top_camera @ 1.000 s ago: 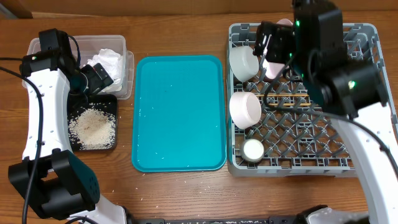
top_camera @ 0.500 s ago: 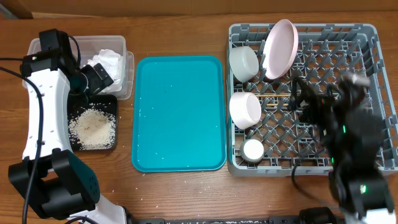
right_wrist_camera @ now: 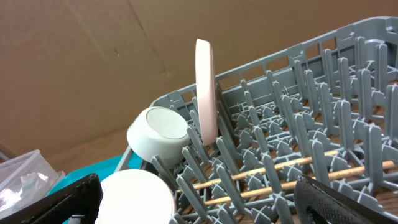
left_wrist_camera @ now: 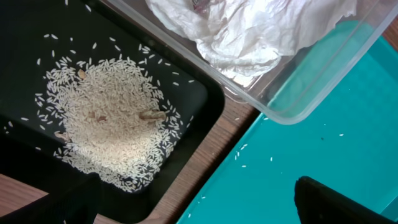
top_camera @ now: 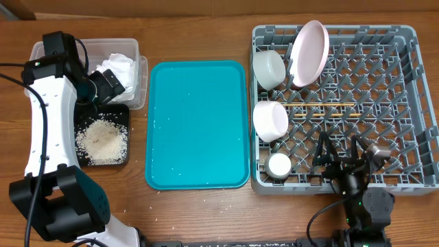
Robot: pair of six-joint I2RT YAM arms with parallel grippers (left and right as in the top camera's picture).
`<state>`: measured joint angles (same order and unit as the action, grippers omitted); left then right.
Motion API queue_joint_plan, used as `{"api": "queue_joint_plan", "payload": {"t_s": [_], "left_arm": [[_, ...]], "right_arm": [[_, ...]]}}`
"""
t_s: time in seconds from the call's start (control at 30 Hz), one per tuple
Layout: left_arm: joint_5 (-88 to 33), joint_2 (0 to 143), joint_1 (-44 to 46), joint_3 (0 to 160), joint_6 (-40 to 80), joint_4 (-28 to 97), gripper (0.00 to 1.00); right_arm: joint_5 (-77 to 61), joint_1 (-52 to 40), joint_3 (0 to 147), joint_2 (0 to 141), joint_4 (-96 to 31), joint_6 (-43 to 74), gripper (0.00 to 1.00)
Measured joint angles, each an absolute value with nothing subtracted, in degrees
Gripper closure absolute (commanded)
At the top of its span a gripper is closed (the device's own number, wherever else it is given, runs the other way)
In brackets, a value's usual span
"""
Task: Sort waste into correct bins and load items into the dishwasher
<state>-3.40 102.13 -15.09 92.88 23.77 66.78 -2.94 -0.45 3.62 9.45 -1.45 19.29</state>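
Sitting in one grey rack point(top_camera: 405, 103): one plate point(top_camera: 309, 53), two bowls point(top_camera: 269, 68), one cup point(top_camera: 279, 165), two chopsticks point(top_camera: 322, 105) (left tool point(left_wrist_camera: 196, 199), right tool point(top_camera: 338, 156): both agape)

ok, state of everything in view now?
plate: on edge in dish rack
greyish bowl: on side, racked
white bowl: on side, racked
cup: racked
chopsticks: flat in rack
napkin: crumpled, in clear tub
rice: piled in black tray
left gripper: open, empty
right gripper: open, empty

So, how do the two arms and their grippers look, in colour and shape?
The left arm has long white shells with rounded black joints, and thin black cables run along it. The right arm shows only black parts here. The left gripper and the right gripper have black fingers.
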Motion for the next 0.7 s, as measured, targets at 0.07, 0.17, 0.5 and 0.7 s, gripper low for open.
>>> {"api": "queue_joint_plan", "payload": {"t_s": [0.07, 0.17, 0.5, 0.7], "left_arm": [[-3.4, 102.1, -15.1, 92.9, 23.8, 66.8, 0.0], [-3.4, 102.1, -15.1, 92.9, 23.8, 66.8, 0.0], [-3.4, 102.1, -15.1, 92.9, 23.8, 66.8, 0.0], [-3.4, 102.1, -15.1, 92.9, 23.8, 66.8, 0.0]], "right_arm": [[-2.9, -0.4, 1.6, 6.7, -2.5, 19.3, 0.0], [-3.0, -0.4, 1.1, 3.5, -5.0, 19.3, 0.0], [-3.0, -0.4, 1.1, 0.7, -4.8, 19.3, 0.0], [-2.9, -0.4, 1.1, 0.7, -4.8, 19.3, 0.0]]}}
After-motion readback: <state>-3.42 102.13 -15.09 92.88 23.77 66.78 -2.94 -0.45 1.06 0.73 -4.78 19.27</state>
